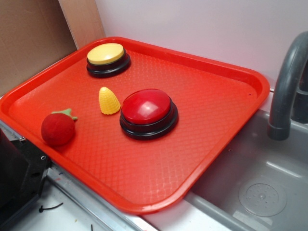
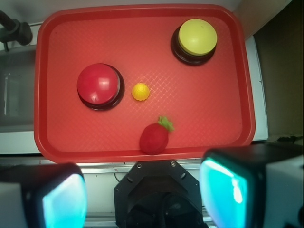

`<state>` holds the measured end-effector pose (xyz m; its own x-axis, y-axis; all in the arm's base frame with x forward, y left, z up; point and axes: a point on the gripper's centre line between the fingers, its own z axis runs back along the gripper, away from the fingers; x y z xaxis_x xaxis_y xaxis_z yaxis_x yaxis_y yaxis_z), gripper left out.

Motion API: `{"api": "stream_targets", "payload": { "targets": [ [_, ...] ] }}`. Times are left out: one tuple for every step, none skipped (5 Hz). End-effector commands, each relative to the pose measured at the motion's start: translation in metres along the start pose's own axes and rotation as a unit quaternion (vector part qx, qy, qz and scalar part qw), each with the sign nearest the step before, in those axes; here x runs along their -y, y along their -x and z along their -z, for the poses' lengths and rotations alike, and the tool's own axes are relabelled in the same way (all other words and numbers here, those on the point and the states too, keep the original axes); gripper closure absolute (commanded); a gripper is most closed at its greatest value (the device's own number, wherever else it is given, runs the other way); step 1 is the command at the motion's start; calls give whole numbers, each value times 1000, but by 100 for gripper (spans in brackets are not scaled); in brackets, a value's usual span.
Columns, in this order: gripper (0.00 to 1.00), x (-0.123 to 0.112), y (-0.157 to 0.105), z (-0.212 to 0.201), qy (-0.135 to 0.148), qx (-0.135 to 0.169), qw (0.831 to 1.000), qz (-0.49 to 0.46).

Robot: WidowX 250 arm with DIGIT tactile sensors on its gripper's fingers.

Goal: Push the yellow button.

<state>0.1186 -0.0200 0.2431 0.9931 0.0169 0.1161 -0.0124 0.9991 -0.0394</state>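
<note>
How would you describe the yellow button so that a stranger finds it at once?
Look at the red tray beside the sink. The yellow button sits alone in one corner, on a black base. The red button is larger, and the corn toy is a small yellow cone.

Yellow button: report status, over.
Gripper open, off the tray, touching nothing. Yellow button unpressed at tray's far corner. Strawberry toy and corn toy sit between; red button off to the side.

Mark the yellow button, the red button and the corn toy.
yellow button (image 1: pixel 105 53): exterior view, top of its yellow cap.
red button (image 1: pixel 146 106): exterior view, middle of its red dome.
corn toy (image 1: pixel 109 101): exterior view, its side, midway up the cone.
</note>
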Motion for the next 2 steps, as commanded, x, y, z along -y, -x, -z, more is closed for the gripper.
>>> {"api": "stream_targets", "payload": {
  "targets": [
    [0,0,0,0,0,0,1000,0],
    [0,-38,-34,38,12,-45,997,-63]
  ]
}}
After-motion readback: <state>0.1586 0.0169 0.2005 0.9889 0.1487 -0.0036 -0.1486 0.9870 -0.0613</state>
